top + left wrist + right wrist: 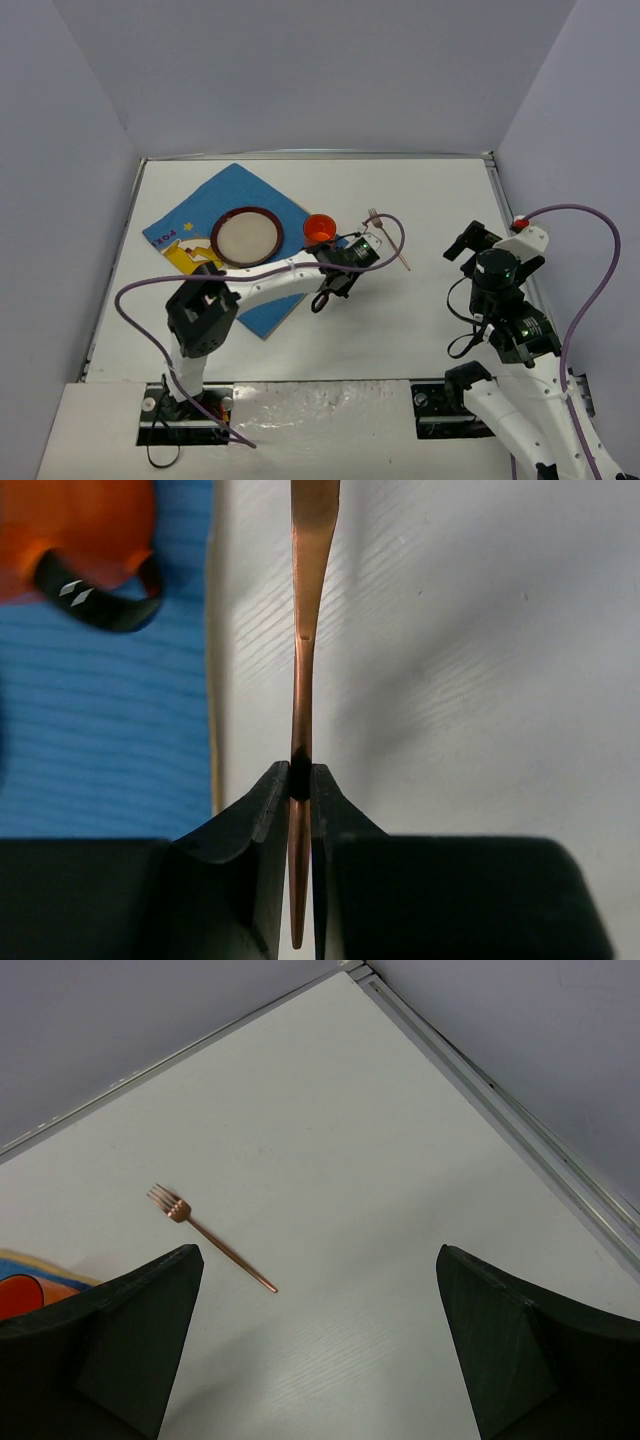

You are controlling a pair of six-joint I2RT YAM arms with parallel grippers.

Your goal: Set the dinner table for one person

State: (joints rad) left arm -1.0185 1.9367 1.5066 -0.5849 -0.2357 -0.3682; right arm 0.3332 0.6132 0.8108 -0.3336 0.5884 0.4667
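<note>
My left gripper (301, 770) is shut on the thin handle of a copper utensil (305, 660); its broader end runs out of the top of the left wrist view. In the top view this gripper (325, 294) hovers at the right edge of the blue placemat (200, 215). A dark-rimmed plate (245, 236) lies on the placemat, and an orange cup (320, 228) stands at its right corner. A copper fork (396, 250) lies on the white dinner table (430, 190), also seen in the right wrist view (210, 1245). My right gripper (315, 1360) is open and empty above bare table at the right (472, 241).
Grey walls close in the table on three sides. The metal rim (520, 1130) runs close by the right gripper. In the left wrist view the orange cup (70, 525) and placemat (100, 730) lie left of the held utensil. A purple cable (385, 222) loops over the fork.
</note>
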